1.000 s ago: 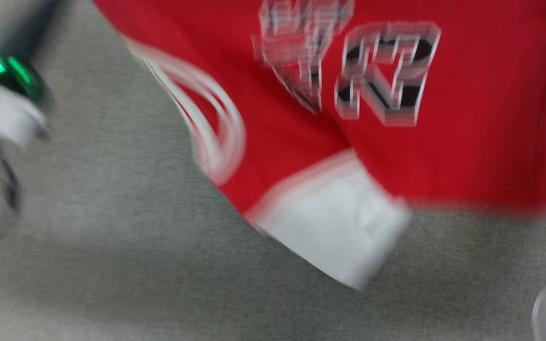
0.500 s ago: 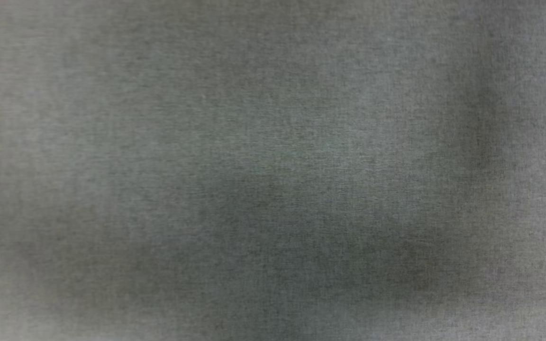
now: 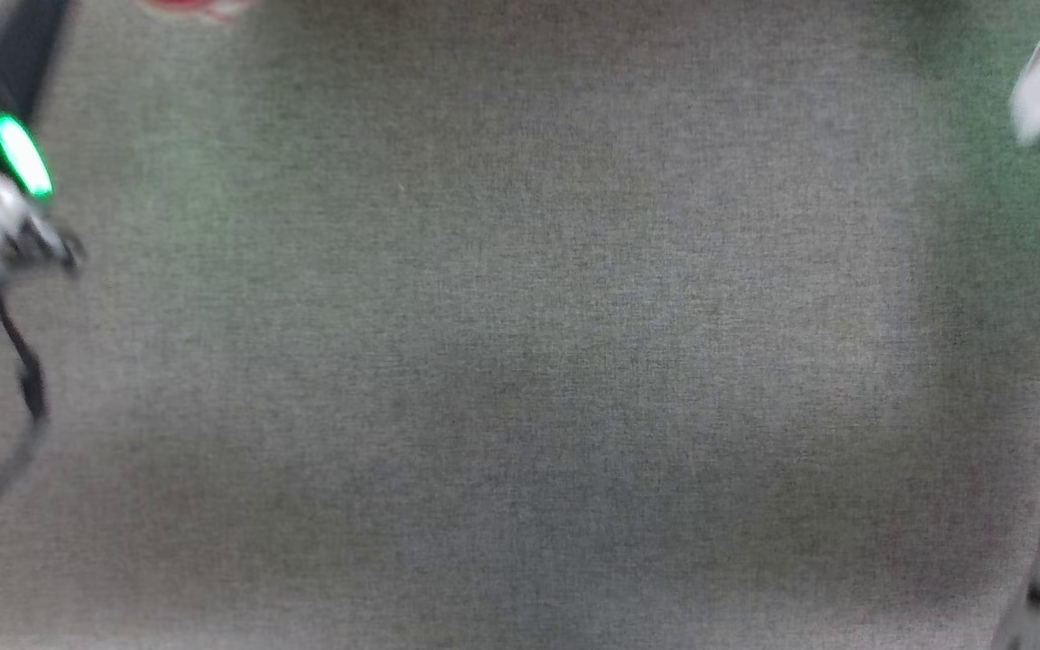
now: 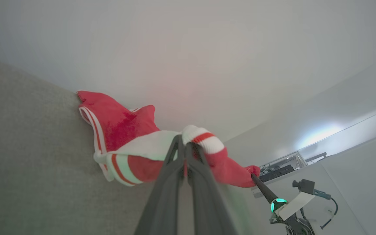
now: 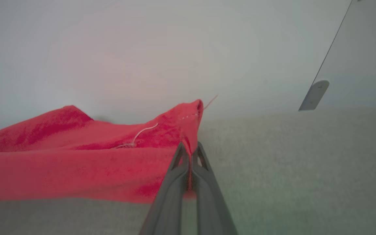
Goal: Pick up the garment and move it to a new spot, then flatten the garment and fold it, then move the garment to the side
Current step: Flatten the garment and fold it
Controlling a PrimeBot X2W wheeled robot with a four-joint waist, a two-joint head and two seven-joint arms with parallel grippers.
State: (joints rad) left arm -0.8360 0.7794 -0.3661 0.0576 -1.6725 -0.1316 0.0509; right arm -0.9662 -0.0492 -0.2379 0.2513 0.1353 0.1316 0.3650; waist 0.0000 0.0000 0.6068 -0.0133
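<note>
Up above the grey table (image 3: 520, 361), the garment (image 4: 122, 133) hangs between the two sets of jaws, out toward the far side. So the picking up looks done, and I think the move to a new spot is going on now. It is not yet laid down, and the flattening, the folding and the move to the side are all left to do. The left jaws are pressed together on a white band with a red stripe, which curls over their tips. The right jaws are pressed together too, and they pinch a red corner of the cloth. The garment is red, with white bands and thin red stripes. It looks bunched and wrinkled, not flat, and it sags a bit between the two grips. A loose thread (image 5: 139, 135) lies on the red cloth near the right jaws. I cannot tell if the low part touches the table.
</note>
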